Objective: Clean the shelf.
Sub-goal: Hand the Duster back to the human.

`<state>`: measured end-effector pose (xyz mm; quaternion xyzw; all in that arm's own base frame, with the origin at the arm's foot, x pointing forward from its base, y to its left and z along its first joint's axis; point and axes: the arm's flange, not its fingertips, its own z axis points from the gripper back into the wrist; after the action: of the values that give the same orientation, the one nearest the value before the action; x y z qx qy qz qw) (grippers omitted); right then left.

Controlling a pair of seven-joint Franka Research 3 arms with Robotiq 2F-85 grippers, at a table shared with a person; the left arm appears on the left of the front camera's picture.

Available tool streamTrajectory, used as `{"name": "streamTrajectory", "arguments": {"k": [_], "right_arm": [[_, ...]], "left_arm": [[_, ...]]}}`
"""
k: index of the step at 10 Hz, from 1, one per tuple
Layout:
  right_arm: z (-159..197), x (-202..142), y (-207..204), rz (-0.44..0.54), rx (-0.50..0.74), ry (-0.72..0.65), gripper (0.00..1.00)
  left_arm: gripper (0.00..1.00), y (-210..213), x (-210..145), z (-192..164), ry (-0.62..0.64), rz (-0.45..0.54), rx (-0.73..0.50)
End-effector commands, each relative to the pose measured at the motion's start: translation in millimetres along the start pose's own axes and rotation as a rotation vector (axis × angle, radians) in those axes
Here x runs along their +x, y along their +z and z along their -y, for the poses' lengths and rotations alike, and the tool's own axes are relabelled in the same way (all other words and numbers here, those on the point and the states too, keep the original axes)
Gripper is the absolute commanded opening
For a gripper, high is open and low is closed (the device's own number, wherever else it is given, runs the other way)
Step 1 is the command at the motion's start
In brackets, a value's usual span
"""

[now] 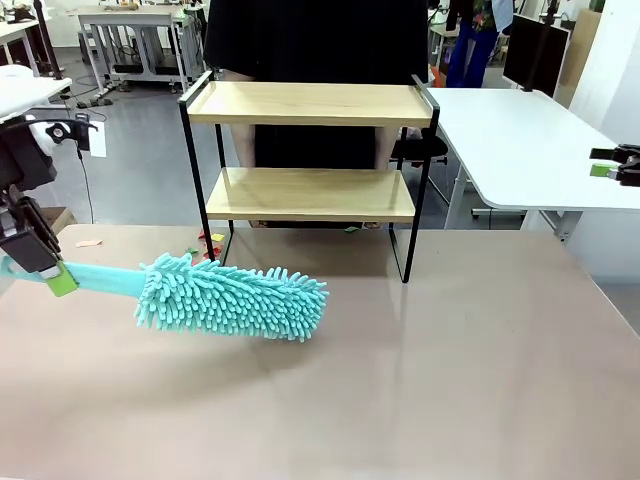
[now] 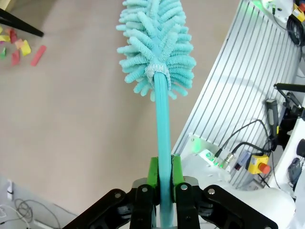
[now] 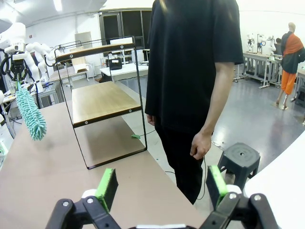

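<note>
Your left gripper [image 1: 50, 272] sits at the table's left edge, its green pads clamped on the flat turquoise handle of a fluffy teal microfibre duster [image 1: 232, 297]. In the left wrist view the two pads [image 2: 153, 172] press the handle from both sides, and the duster [image 2: 157, 45] reaches out over bare tan tabletop [image 2: 71, 119].

The two-tier wooden shelf in its thin black metal frame [image 1: 310, 150] stands at the far edge of the table, its near legs on the tabletop [image 1: 400, 380]. The duster's head is held up in front of the shelf's left side, apart from it, with open table to its right and towards you.

Your right gripper [image 1: 622, 167] is cut off at the picture's right edge, out over a white side table [image 1: 530, 150]. From its own wrist camera the right gripper [image 3: 162, 188] has its jaws spread wide with nothing between them. That view shows the shelf [image 3: 102, 100] and a person in a black shirt [image 3: 190, 71] standing just beyond it, one hand [image 3: 200, 145] hanging loose.

Small coloured scraps [image 2: 16, 47] lie on the table by a shelf leg; you cannot tell what they are.
</note>
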<state>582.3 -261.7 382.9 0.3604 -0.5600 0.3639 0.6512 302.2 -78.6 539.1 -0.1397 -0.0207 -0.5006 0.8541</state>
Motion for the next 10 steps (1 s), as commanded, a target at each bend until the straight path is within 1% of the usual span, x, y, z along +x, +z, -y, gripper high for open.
{"name": "streamTrajectory", "arguments": {"k": [1, 2, 3, 4, 5, 7, 9, 10], "right_arm": [[-0.8, 4.1, -2.4, 0.002, 0.002, 0.008, 1.00], [-0.8, 4.1, -2.4, 0.002, 0.002, 0.008, 1.00], [0.0, 0.0, 0.0, 0.000, 0.000, 0.000, 1.00], [-20.9, 27.8, -11.5, -0.020, 0.055, 0.028, 1.00], [-39.3, 51.2, -23.5, -0.022, 0.110, 0.046, 1.00], [-78.4, 84.0, -51.3, -0.033, 0.243, 0.062, 1.00], [-116.3, 102.9, -74.9, -0.031, 0.337, 0.050, 1.00], [-137.1, 108.1, -87.9, -0.032, 0.385, 0.014, 1.00]], "left_arm": [[0.13, 0.6, -1.5, 1.0, -0.006, 0.024, -0.016], [0.13, 0.6, -1.5, 1.0, -0.006, 0.024, -0.016], [0.13, 0.0, 0.0, 0.0, 0.000, 0.000, 0.000], [0.13, 10.2, 0.3, 0.8, -0.064, 0.064, -0.016], [0.13, 11.0, 3.8, -1.3, -0.099, 0.113, -0.030], [0.13, 7.9, 4.0, -9.5, -0.200, 0.215, -0.083], [0.13, 0.3, -1.1, -21.2, -0.267, 0.318, -0.130], [0.13, -11.6, 2.3, -34.6, -0.306, 0.376, -0.153]]}}
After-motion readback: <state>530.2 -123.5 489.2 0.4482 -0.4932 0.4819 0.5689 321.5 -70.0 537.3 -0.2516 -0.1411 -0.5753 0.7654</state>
